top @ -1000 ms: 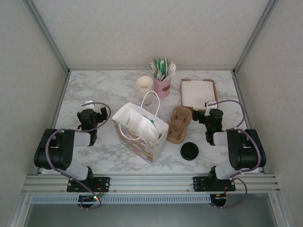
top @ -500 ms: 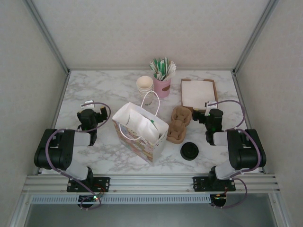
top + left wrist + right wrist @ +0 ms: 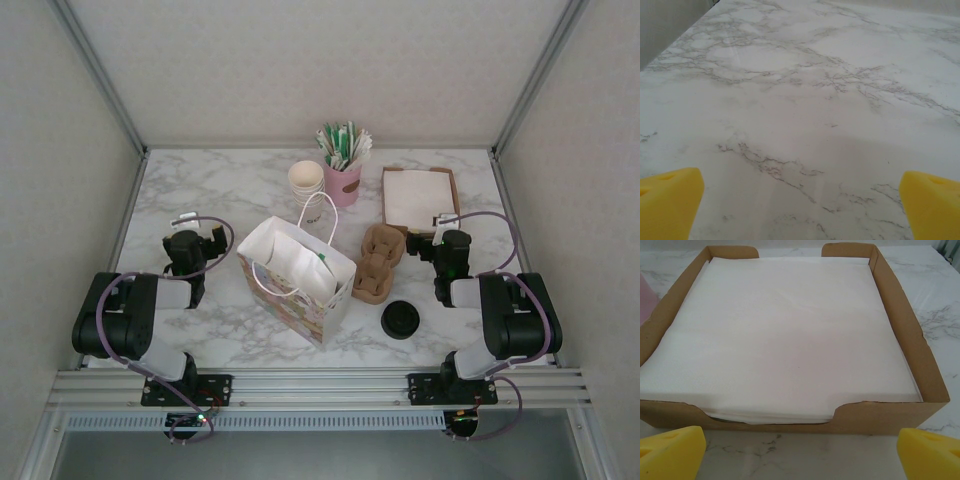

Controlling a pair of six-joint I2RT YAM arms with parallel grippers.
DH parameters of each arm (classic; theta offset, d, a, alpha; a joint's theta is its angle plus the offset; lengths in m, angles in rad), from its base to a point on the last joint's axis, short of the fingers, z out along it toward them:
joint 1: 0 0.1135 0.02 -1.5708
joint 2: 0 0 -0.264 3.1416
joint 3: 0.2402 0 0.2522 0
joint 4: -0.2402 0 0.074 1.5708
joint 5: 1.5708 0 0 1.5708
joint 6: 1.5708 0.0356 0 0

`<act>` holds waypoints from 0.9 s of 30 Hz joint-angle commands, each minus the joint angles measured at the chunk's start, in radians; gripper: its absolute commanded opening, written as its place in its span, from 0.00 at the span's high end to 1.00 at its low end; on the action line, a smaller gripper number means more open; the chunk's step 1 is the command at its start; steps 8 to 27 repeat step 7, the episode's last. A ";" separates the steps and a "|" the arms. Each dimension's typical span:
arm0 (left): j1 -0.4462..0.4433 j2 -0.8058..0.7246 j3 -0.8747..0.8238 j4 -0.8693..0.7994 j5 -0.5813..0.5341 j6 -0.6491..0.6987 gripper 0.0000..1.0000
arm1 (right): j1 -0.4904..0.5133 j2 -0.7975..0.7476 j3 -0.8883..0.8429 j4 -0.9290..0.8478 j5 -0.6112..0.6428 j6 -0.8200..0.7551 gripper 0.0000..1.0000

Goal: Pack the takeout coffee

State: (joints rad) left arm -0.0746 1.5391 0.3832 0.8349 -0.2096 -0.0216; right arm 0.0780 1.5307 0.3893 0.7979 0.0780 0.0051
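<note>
The takeout coffee [image 3: 400,320] stands at the front of the marble table, right of centre; from above I see its round black lid. My right gripper [image 3: 445,243] rests low to its right and a bit further back, open and empty. In the right wrist view its yellow fingertips [image 3: 670,450] sit wide apart just short of a cardboard box of white napkins [image 3: 790,340]. My left gripper [image 3: 192,240] rests at the left side, open. Its yellow pads [image 3: 670,200] frame bare marble.
An open white paper bag [image 3: 297,275] with handles stands mid-table. A brown pulp cup tray [image 3: 378,262] lies between the bag and my right arm. Behind are a stack of cream paper cups [image 3: 306,178], a pink cup of sticks [image 3: 342,180] and the napkin box [image 3: 418,198].
</note>
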 commanded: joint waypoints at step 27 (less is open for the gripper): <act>0.011 -0.002 0.011 0.024 0.017 0.005 0.00 | -0.006 0.009 0.006 0.027 0.011 0.010 0.01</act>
